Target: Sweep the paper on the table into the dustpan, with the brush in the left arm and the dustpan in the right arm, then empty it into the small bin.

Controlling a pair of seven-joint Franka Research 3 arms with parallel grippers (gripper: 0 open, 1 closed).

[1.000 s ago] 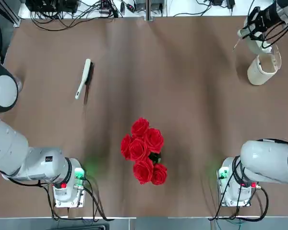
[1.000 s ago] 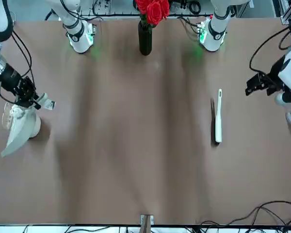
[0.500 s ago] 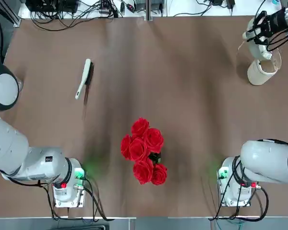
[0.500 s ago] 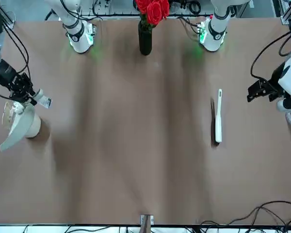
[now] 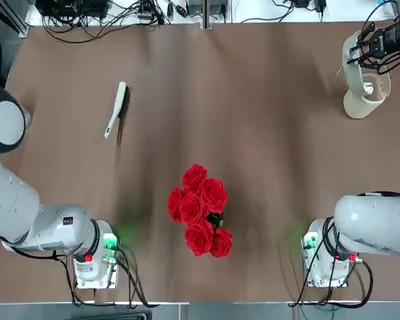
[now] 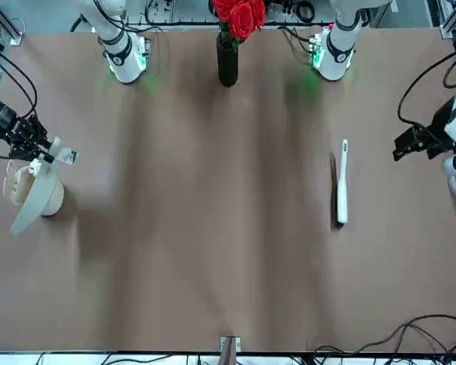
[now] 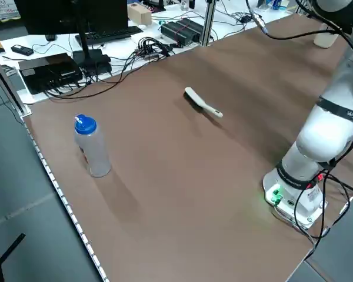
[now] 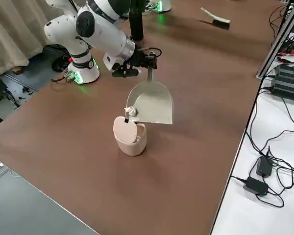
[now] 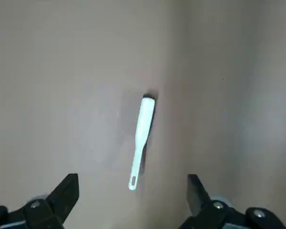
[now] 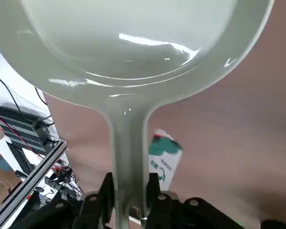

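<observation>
Right gripper (image 8: 148, 62): fingers clamped on dustpan (image 8: 149, 100) handle, pan tilted over the small bin (image 8: 136, 148) at the desk's (image 5: 273, 147) far right corner area. Paper (image 8: 131, 111) at the pan's edge by the bin mouth; cannot tell whether it touches the bin. Bin flap lid (image 8: 125, 129) stands up, on the side away from the pan. Left gripper (image 6: 424, 139): moving slowly above the desk on its left side, fingers apart, nothing between them. Brush (image 5: 117, 110) lies on desk, far left part, white handle, dark bristles along one edge. Red roses (image 5: 200, 210) in dark vase (image 6: 228, 62), upright, near side of desk, between the two arm bases; nearest tall thing to go around, well apart from bin and brush. Clear bottle with blue cap (image 7: 92, 145) upright on left part, near the desk edge. Loose black cables (image 7: 147, 50) and black boxes (image 7: 50, 71) on white surface (image 8: 272, 161) past the far edge, monitor (image 7: 76, 20) and keyboard (image 7: 109, 35) there too. Nothing seen between dustpan and bin except paper.
</observation>
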